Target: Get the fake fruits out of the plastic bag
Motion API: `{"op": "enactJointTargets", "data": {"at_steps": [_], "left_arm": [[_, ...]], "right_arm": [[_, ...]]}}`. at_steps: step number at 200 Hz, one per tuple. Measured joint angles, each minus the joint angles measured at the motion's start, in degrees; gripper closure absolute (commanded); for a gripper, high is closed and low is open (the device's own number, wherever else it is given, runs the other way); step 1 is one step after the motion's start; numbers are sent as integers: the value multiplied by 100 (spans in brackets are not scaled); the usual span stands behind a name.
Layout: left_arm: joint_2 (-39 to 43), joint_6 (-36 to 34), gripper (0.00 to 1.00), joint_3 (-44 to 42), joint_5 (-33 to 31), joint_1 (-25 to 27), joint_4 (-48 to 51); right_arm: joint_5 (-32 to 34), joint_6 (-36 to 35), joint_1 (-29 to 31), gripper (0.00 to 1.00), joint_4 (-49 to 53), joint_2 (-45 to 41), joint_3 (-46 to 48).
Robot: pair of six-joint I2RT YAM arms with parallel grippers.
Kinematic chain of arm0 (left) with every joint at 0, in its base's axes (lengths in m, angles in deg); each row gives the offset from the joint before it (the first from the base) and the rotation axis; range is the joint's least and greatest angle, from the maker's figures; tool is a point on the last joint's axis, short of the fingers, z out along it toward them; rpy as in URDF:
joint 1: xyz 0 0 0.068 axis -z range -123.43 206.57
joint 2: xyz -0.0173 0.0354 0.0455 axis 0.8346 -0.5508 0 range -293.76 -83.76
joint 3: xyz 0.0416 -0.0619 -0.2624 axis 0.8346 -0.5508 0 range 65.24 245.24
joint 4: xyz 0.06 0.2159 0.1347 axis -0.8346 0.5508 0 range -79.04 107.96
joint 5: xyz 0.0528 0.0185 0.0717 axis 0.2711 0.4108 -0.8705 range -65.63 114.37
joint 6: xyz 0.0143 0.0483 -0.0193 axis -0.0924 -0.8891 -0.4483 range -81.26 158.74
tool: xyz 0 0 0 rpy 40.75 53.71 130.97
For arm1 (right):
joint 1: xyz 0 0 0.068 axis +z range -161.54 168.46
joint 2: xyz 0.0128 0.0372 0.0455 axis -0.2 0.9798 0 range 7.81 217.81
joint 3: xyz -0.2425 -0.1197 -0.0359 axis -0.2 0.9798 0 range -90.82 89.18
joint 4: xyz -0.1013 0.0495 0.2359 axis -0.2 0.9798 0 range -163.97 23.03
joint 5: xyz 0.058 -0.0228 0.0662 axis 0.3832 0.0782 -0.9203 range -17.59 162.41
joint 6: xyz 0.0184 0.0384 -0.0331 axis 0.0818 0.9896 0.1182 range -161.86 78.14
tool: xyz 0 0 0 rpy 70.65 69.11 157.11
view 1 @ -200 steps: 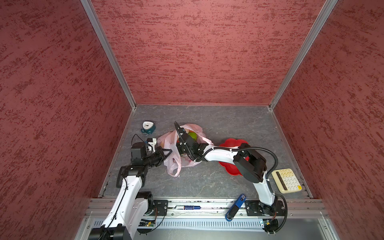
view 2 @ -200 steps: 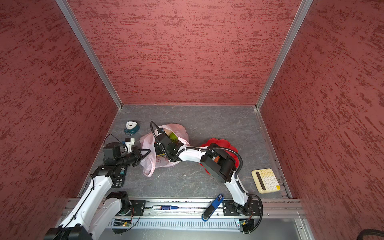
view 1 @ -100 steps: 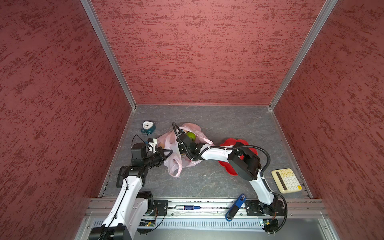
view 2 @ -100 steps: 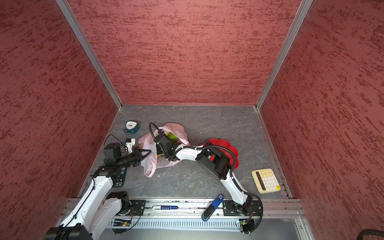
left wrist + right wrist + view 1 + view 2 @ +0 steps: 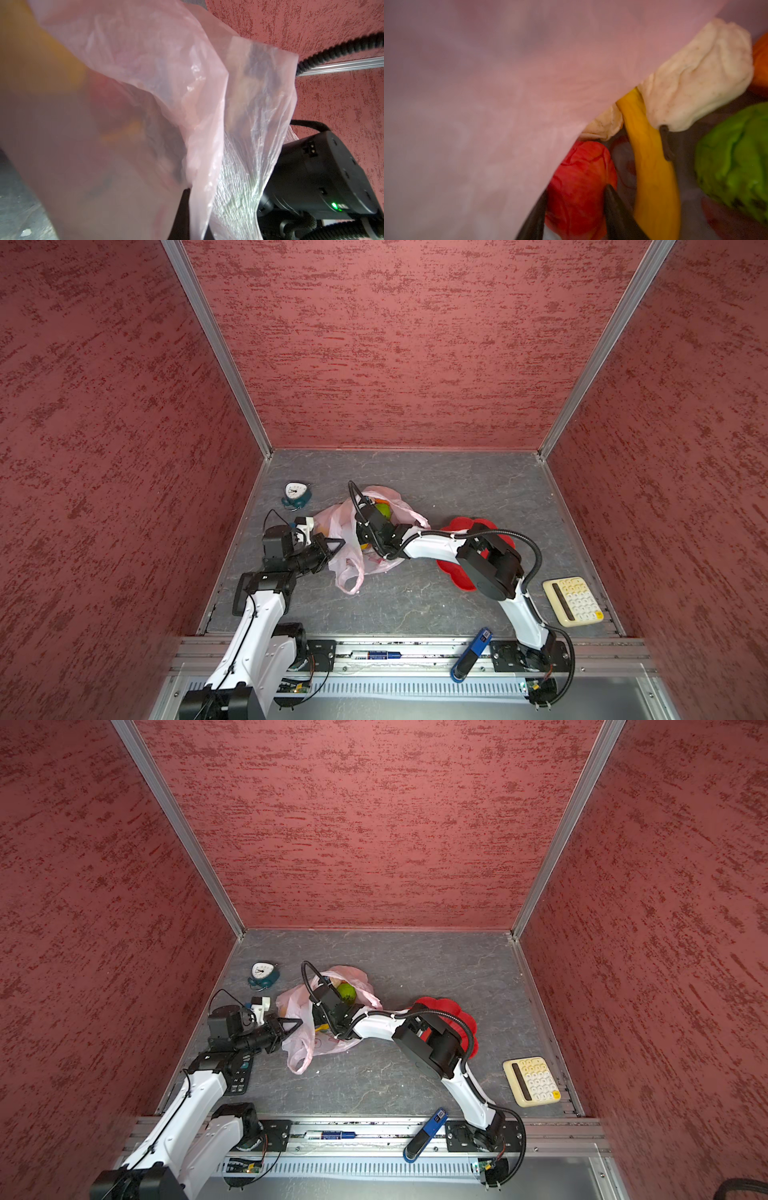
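The pale-pink plastic bag (image 5: 353,568) (image 5: 299,1048) lies left of centre on the grey floor. My left gripper (image 5: 334,545) (image 5: 191,209) is shut on a fold of the bag's edge and holds it up. My right gripper (image 5: 577,190) reaches inside the bag, its fingers closing around the red strawberry (image 5: 579,166). Around it lie the yellow banana (image 5: 652,166), a green bumpy ball (image 5: 735,151) (image 5: 383,511), a cream wrinkled lump (image 5: 695,79), a second cream lump (image 5: 606,122) and the orange (image 5: 761,62). In both top views the bag hides the right fingertips.
A red flower-shaped plate (image 5: 461,526) lies right of the bag, partly under the right arm. A cream calculator (image 5: 575,600) sits at the front right, a small clock (image 5: 296,493) at the back left, and a black remote (image 5: 241,1077) under the left arm.
The right gripper has pushed a little further into the bag and its jaws are closing from wide open onto the strawberry. The left arm has stayed put.
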Motion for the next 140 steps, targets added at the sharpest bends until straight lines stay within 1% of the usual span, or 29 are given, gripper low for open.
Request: {"op": "enactJointTargets", "data": {"at_steps": [24, 40, 50, 79, 101, 111, 124, 140], "left_arm": [[-111, 39, 95, 0, -13, -22, -195], [-179, 59, 96, 0, -22, -33, -275], [-216, 61, 96, 0, -22, -46, -313], [-219, 74, 96, 0, -20, -57, -365], [-153, 74, 96, 0, -2, -57, -358], [-98, 74, 96, 0, 11, -59, -356], [-22, 74, 96, 0, 22, -61, -354], [85, 72, 96, -22, 46, -66, -350]], "right_arm": [[0, -39, 0, 66, -24, -262, 269], [2, -76, 0, 66, -11, -415, 442], [2, -107, 0, 64, -9, -483, 507], [0, -179, 0, 51, -22, -514, 520], [-33, -227, 0, 31, -4, -492, 472], [-55, -227, 0, 24, 26, -428, 348], [-85, -229, 0, 20, 31, -308, 160], [-103, -229, -7, 19, 37, -140, -74]]}}
